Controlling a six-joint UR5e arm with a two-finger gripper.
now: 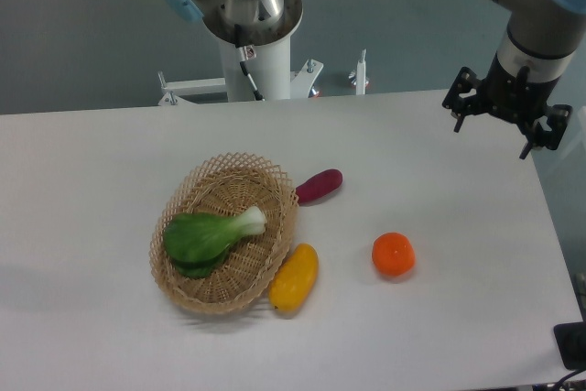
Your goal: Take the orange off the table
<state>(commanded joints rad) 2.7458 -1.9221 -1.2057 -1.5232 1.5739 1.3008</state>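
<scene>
Overhead, the pincer [506,124] with fingers spread apart and empty, well away from the orange [393,255] on the table [101,180].

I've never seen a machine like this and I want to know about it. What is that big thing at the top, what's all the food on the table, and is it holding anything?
That big grey and blue thing is a robot arm. Its round base stands behind the table, and the arm reaches over to the right side. At its end is a black gripper, its hand, with two jaws. It hangs in the air above the table's right edge and holds nothing; the jaws are wide open.

There is just one picture, taken by a camera looking down at the white table from the front.

On the table sit a woven basket with a leafy green vegetable inside, a purple vegetable beside it, a yellow fruit touching the basket's edge, and the orange sitting alone.
</scene>
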